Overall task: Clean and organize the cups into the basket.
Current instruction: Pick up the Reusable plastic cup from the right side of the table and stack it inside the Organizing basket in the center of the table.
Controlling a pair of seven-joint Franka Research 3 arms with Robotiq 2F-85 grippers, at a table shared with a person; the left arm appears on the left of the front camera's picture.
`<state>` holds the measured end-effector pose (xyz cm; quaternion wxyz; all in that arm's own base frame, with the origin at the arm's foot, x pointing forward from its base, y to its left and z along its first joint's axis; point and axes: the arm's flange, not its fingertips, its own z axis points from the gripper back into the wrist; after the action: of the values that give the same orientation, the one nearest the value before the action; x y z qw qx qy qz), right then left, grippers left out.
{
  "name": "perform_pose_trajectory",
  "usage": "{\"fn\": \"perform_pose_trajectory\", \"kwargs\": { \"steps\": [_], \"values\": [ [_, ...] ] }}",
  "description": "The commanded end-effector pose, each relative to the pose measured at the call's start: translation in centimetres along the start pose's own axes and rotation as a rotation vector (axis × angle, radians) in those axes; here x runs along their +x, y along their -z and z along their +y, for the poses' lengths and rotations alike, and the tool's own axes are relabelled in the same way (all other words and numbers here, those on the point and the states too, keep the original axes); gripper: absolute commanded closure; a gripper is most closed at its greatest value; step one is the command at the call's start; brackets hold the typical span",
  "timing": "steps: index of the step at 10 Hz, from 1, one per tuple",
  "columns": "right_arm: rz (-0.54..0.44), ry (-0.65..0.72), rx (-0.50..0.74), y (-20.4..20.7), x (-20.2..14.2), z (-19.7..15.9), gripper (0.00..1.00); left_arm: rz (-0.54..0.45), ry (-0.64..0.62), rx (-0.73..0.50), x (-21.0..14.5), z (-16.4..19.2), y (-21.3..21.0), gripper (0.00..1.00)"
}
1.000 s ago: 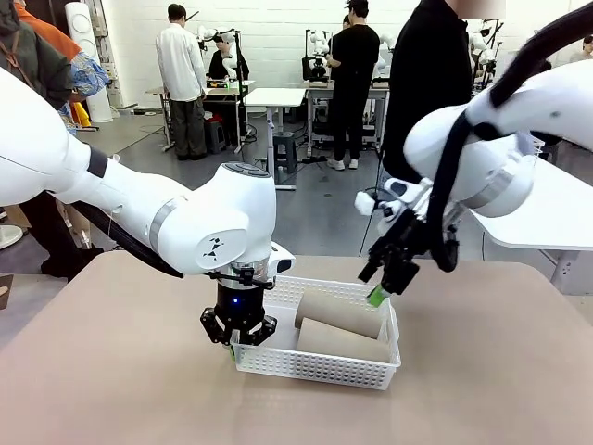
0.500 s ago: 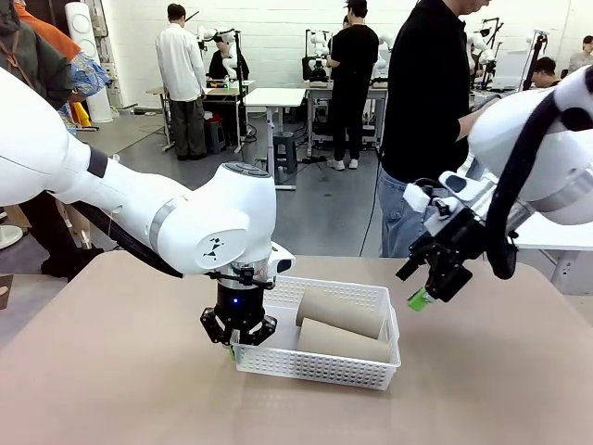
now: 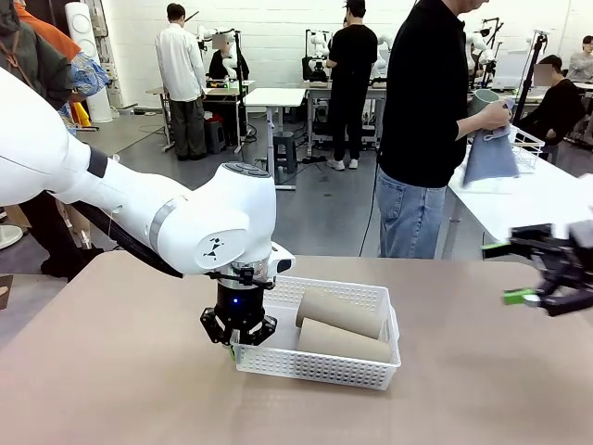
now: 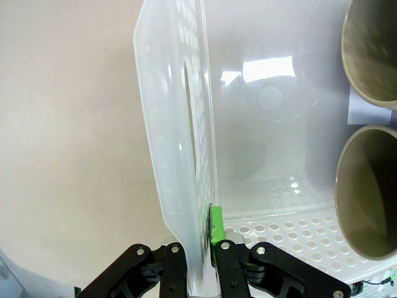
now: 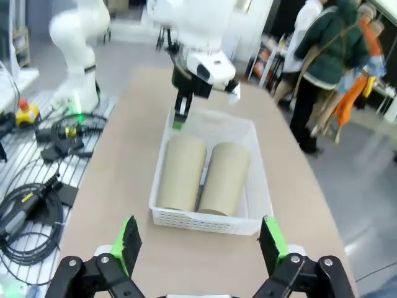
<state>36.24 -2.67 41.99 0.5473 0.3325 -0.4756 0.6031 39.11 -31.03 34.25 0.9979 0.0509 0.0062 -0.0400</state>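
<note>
Two beige-brown cups (image 3: 341,311) (image 3: 341,341) lie on their sides, side by side, in the white basket (image 3: 315,366) at mid-table. My left gripper (image 3: 237,345) points down and is shut on the basket's left end wall. In the left wrist view that wall (image 4: 180,124) runs between the fingers of my left gripper (image 4: 200,248), and both cup mouths (image 4: 372,49) (image 4: 366,192) show on the right. My right gripper (image 3: 505,273) hangs open and empty at the table's right edge, well clear of the basket. From my right gripper (image 5: 200,242), the basket (image 5: 205,220) and cups (image 5: 181,172) lie ahead.
A person stands past the far edge, holding a grey-green cup (image 3: 484,96) and a grey cloth (image 3: 489,153) over a white side table (image 3: 547,199) at the right. Bare tabletop (image 3: 111,371) surrounds the basket. Cables (image 5: 31,192) lie on the floor beside the table.
My right arm has swung away from above the basket's right end to the table's right edge, still open. The left gripper and the basket have stayed put.
</note>
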Motion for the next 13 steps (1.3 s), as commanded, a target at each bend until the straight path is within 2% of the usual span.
{"fn": "perform_pose_trajectory", "kwargs": {
  "steps": [1, 3, 5, 7, 8, 13],
  "values": [
    [-0.14, 0.1, -0.026, -4.3, -4.9, -0.6, 0.0, 0.006, -0.001, 0.009, -0.2, 0.0, 0.2, 1.0],
    [-0.15, 0.216, -0.026, -6.7, -8.8, -0.4, 0.0, 0.006, -0.001, 0.009, -0.2, 0.0, 0.2, 1.0],
    [-0.13, 0.243, -0.008, -7.5, -11.2, 0.3, 0.0, 0.006, -0.001, 0.009, -0.2, 0.0, 0.2, 1.0],
    [-0.148, 0.269, -0.032, -7.4, -11.2, -0.5, 0.0, 0.006, -0.001, 0.009, -0.2, 0.0, 0.2, 1.0],
    [-0.141, 0.283, -0.044, -7.4, -12.0, 0.5, 0.0, 0.006, -0.001, 0.009, -0.2, 0.0, 0.2, 1.0],
    [-0.141, 0.283, -0.044, -7.4, -12.0, 0.5, 0.0, 0.006, -0.001, 0.009, -0.2, 0.0, 0.2, 1.0]
  ]
}}
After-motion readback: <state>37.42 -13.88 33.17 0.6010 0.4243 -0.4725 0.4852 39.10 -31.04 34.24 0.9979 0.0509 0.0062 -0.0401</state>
